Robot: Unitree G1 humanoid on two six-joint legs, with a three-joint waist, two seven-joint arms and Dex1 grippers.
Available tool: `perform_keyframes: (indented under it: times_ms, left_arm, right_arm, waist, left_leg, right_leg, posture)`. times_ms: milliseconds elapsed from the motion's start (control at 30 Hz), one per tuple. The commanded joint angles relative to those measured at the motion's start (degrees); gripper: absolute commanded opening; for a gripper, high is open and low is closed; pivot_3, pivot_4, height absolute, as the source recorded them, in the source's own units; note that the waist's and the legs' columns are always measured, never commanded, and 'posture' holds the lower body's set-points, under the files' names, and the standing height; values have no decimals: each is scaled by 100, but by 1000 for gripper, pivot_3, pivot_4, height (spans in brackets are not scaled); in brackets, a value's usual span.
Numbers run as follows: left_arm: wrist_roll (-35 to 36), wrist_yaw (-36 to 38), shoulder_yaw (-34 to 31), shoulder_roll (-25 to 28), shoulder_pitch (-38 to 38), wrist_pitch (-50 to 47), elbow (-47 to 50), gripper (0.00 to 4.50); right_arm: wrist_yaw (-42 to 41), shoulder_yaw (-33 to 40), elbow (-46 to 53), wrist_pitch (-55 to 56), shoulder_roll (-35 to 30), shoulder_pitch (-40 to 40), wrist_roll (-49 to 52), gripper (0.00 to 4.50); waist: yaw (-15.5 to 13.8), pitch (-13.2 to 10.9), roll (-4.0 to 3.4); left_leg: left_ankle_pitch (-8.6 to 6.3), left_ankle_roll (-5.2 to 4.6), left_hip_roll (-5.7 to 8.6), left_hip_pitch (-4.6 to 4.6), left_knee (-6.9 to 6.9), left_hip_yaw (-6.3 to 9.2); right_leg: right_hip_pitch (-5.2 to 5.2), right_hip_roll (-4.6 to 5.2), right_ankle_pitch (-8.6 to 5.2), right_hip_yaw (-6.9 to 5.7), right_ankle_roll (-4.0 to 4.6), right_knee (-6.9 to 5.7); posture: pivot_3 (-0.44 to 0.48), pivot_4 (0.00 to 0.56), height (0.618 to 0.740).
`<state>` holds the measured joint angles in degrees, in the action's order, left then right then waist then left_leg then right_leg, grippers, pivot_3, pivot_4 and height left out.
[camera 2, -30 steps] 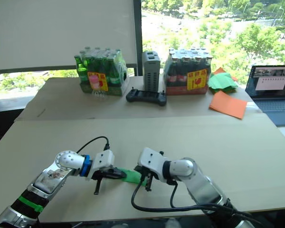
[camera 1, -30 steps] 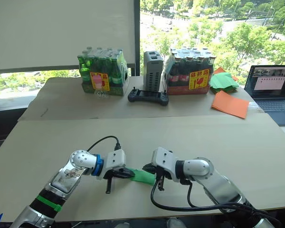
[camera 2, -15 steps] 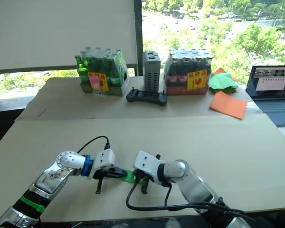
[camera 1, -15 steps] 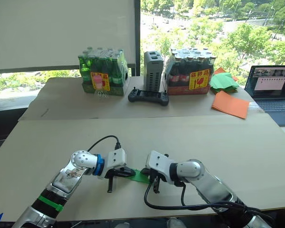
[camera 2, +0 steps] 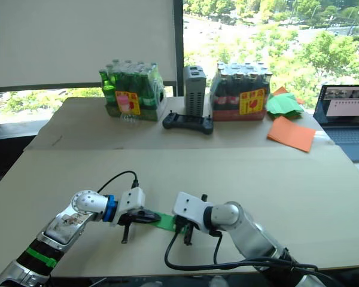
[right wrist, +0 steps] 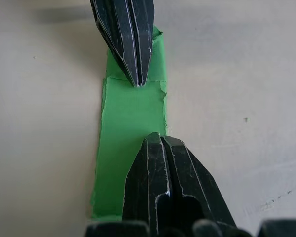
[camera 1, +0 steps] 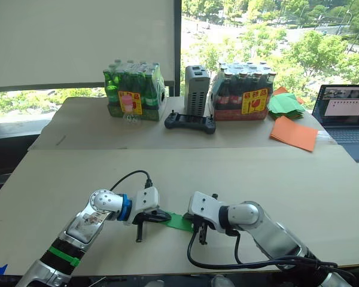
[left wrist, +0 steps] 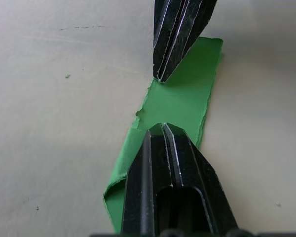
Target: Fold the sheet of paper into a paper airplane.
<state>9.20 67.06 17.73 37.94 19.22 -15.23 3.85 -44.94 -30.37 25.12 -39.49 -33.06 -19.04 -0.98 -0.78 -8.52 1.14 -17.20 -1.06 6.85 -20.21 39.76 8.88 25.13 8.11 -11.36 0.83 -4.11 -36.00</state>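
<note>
Near the table's (camera 1: pixel 323 179) front edge, both grippers, left (camera 1: pixel 157 215) and right (camera 1: pixel 197 226), press closed fingertips onto the folded green paper (camera 1: pixel 179 222), seemingly flattening a crease; next it needs one side lifted for a wing.

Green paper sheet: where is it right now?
The sheet of paper lies folded into a narrow strip on the near table, between the left gripper and the right gripper, both tips on it.
</note>
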Motion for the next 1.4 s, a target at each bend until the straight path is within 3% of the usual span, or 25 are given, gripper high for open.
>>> perform_keyframes:
  times_ms: [33,600,900,1033,1200,1400]
  left_arm:
    - [-23,-7,-39,48,-38,-6,86,0]
    - [-84,27,41,-16,79,116,-40,0]
    - [-108,58,79,-56,120,195,-98,0]
    - [-121,70,90,-99,160,197,-115,0]
    - [-135,79,113,-181,299,139,-45,0]
    - [-138,99,157,-279,434,73,-44,0]
  right_arm:
    - [-62,-25,-183,-442,-336,330,-80,17]
    - [-74,421,588,-746,-1056,855,33,17]
    - [-98,1549,1261,84,-143,500,1197,17]
    - [-74,1077,1187,67,-62,489,1075,17]
    - [127,380,384,296,-96,507,475,17]
    - [53,52,147,226,-308,618,179,17]
  waist:
    - [-3,0,0]
    - [-60,4,4]
    - [-20,3,6]
    - [11,2,5]
    - [7,2,6]
    - [18,2,6]
  left_leg:
    - [0,0,2,0,0,0]
    - [-10,-17,18,0,2,3]
    - [-8,-14,17,-8,-2,3]
    - [-8,-14,17,-8,-2,4]
    - [-5,-10,20,-9,0,3]
    - [1,1,19,-8,-1,2]
  right_leg:
    - [-1,2,0,-1,-1,0]
    - [-11,23,-5,-5,-16,4]
    - [2,22,-4,-5,-16,6]
    - [2,22,-4,-5,-16,6]
    - [3,22,-4,-5,-15,5]
    - [3,22,-4,-4,-16,5]
  posture:
    - [0,150,711]
    - [0,150,711]
    - [0,150,711]
    - [0,150,711]
    - [0,150,711]
    - [0,150,711]
